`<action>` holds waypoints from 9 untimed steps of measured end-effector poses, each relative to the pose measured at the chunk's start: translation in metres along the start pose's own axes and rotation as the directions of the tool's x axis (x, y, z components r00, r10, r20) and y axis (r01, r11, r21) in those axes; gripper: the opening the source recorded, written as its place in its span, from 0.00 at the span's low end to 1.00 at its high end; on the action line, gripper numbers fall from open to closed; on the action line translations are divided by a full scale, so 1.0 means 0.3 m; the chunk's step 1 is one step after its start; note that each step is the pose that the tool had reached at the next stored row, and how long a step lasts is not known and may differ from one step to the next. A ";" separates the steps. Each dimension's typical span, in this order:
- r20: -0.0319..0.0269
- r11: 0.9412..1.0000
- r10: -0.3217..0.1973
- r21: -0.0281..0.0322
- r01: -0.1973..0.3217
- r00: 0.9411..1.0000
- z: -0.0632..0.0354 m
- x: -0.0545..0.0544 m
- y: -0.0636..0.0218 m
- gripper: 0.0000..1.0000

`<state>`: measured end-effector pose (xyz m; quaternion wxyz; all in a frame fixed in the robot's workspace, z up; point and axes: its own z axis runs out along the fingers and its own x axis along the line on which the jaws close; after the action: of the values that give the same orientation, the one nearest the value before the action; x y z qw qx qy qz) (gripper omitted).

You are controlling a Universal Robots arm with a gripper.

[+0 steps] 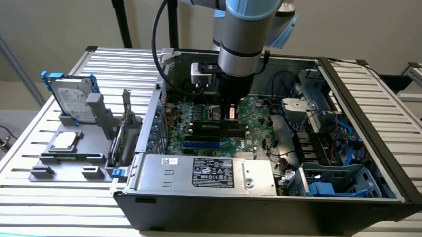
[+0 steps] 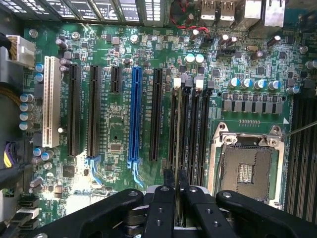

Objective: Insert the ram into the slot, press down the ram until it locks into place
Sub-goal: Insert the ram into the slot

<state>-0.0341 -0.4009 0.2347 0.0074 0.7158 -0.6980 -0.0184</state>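
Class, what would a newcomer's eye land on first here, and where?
The big grey robot arm reaching down into the open computer case in the exterior view. In the wrist view, the bright blue socket on the green motherboard, and black jaws pinching the ram edge-on.

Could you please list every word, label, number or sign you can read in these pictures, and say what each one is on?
No text can be read for certain.
Power supply label: white print on black, too small to read.
White sticker beside it: blurred.
Hard drive label: blurred.
Motherboard silkscreen: too small to read.
The ram, held in the gripper, shows edge-on: no lettering visible.
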 end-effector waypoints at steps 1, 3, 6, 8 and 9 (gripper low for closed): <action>0.000 1.000 0.000 0.000 0.000 1.000 0.000 0.000 0.000 0.14; 0.000 1.000 0.001 0.001 -0.001 1.000 0.001 0.000 0.000 0.14; 0.000 1.000 0.002 0.001 -0.002 1.000 0.004 0.001 0.001 0.14; 0.000 1.000 0.002 0.002 -0.002 1.000 0.005 0.001 0.001 0.14; 0.000 1.000 0.003 0.002 -0.003 1.000 0.006 0.001 0.002 0.14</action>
<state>-0.0348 -0.4011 0.2328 0.0067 0.7149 -0.6989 -0.0177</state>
